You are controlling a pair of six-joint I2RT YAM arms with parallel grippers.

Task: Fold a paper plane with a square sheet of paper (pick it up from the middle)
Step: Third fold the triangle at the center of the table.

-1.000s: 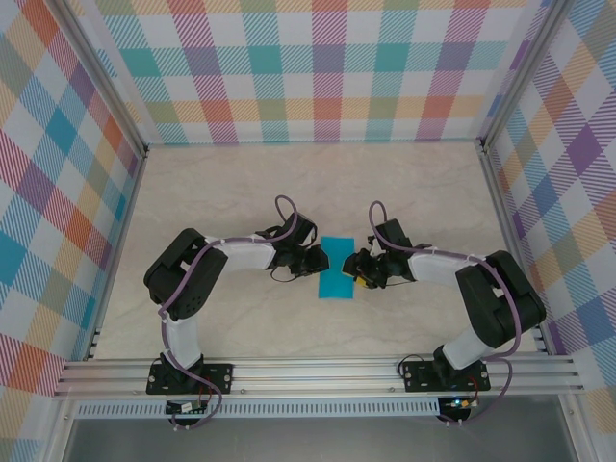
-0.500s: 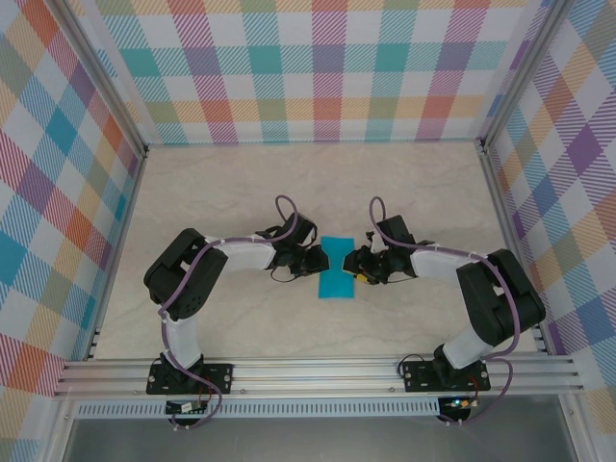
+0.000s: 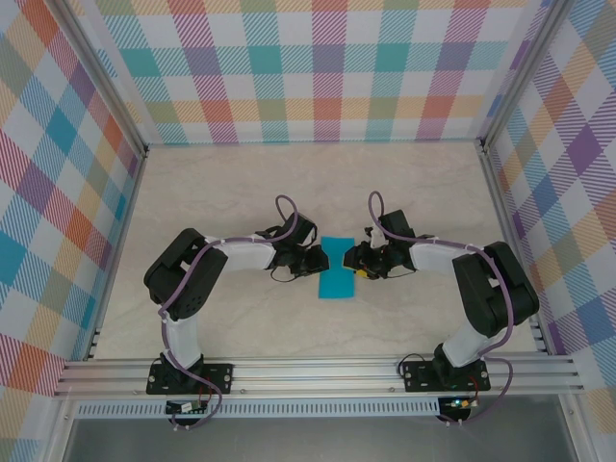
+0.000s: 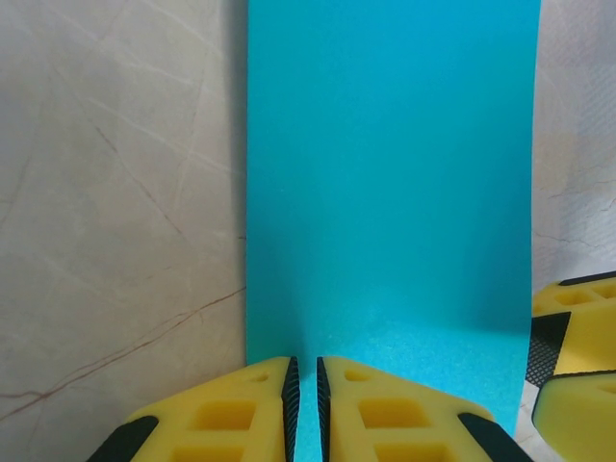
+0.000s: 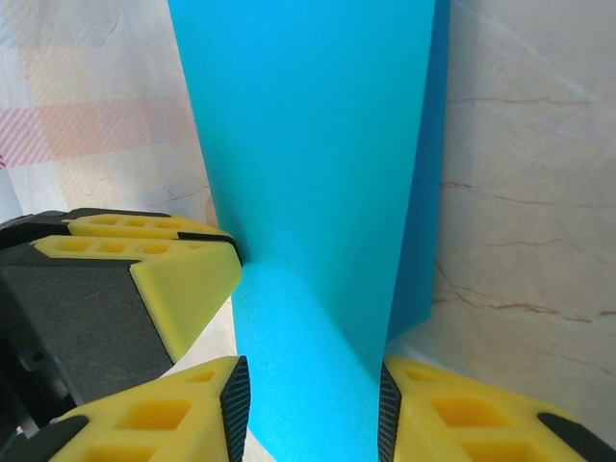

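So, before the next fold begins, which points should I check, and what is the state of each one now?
1. Left tool closed on the edge of the sheet of paper: ok.
2. Right tool clamped on the opposite edge: not ok. Its jaws stand apart with the paper between them.
3. Paper folded to a narrow rectangle with straight long edges: ok.
4. Paper lying flat on the table: not ok. It bends upward near the right tool.
5. Tools clear of each other: ok. They are close, but a gap shows.
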